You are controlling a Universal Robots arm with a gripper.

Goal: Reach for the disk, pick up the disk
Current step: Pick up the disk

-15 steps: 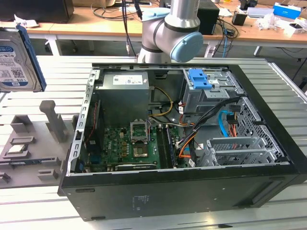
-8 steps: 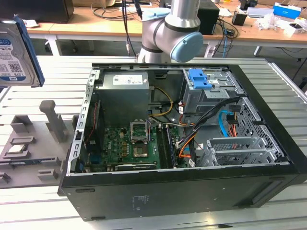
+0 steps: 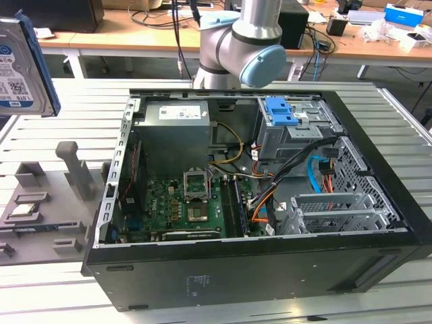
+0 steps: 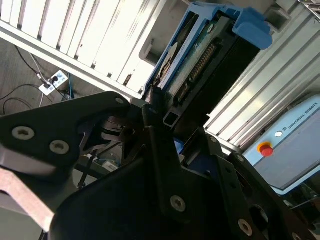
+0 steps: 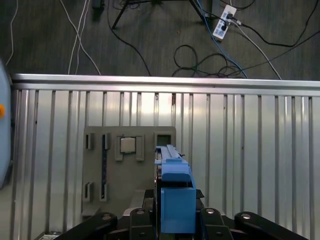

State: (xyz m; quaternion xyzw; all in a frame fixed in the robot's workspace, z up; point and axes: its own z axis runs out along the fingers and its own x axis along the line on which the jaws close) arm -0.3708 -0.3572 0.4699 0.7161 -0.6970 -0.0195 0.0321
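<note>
Jaws of the black gripper (image 4: 162, 114) are closed on the disk (image 4: 197, 57), a rectangular silver metal hard drive edged by a bright blue plastic bracket. They pinch its near end, so the drive stands out from them edge-on in both wrist views, with open air along its long sides.

Below it in the first wrist view, a flat grey plastic fixture plate (image 5: 97, 165) lies on the ribbed aluminium table (image 5: 250, 150), well apart from the disk. A small square silver chip (image 5: 128, 145) sits in one of the plate's pockets. The table's far edge is a straight rail. Beyond it is dark floor (image 5: 60, 35) with loose cables and a white power strip (image 5: 223, 22).

In the exterior view the disk (image 3: 19, 64) hangs high at the exterior view's left edge, partly cut off there, with its white-and-blue label facing the camera. It is well apart from the open black computer case (image 3: 270, 270), which lies on its side on the table just beside the fixture's upright grey posts. Behind the case rises the arm's grey and pale-blue joint (image 3: 243, 47), and farther back stand wooden desks (image 3: 121, 37).
</note>
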